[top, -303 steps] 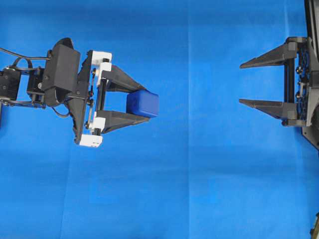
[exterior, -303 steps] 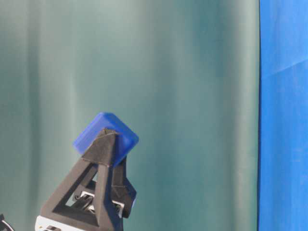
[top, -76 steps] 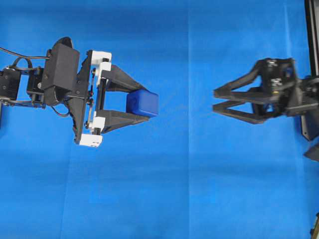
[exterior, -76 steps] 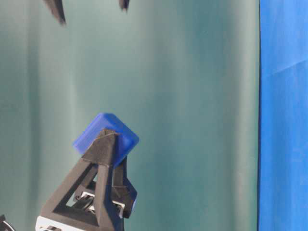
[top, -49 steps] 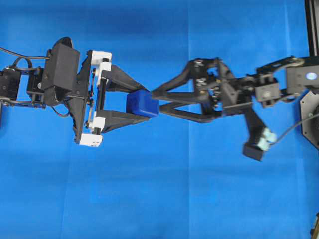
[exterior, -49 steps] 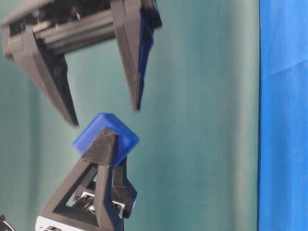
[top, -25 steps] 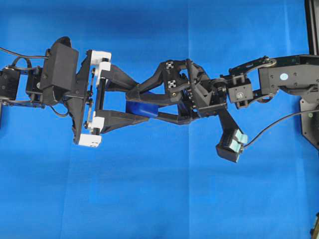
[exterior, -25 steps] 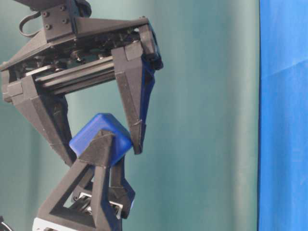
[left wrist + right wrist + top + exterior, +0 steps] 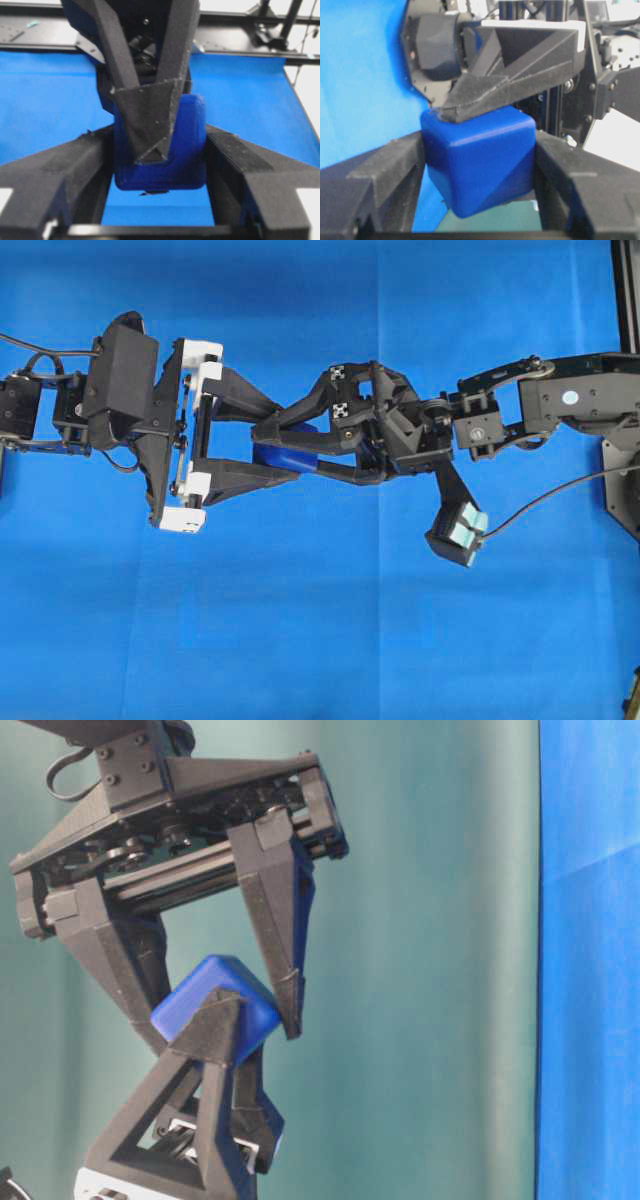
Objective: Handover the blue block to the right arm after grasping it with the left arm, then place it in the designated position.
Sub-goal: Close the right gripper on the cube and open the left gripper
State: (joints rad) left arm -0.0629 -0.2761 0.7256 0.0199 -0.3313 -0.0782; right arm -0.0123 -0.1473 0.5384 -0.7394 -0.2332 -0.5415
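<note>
The blue block [image 9: 279,458] hangs above the cloth between both grippers. My left gripper [image 9: 288,445], with white brackets, comes in from the left and is shut on it. In the left wrist view its fingers [image 9: 65,167] press the block [image 9: 187,150] from both sides. My right gripper [image 9: 275,448] reaches in from the right, turned crosswise to the left one, and its jaws touch the block's other two faces. In the right wrist view the block [image 9: 480,160] fills the gap between the fingers [image 9: 380,175]. The table-level view shows the right gripper [image 9: 225,1035] clasping the block [image 9: 205,1005] from above.
Blue cloth [image 9: 300,640] covers the table. A teal backdrop [image 9: 420,920] stands behind the grippers in the table-level view. A black frame rail [image 9: 625,290] runs along the right edge. The right wrist camera [image 9: 455,535] hangs below its arm.
The right gripper came in from the right with wide jaws, straddled the block, and its jaws have now closed onto it. The left gripper and block have stayed still.
</note>
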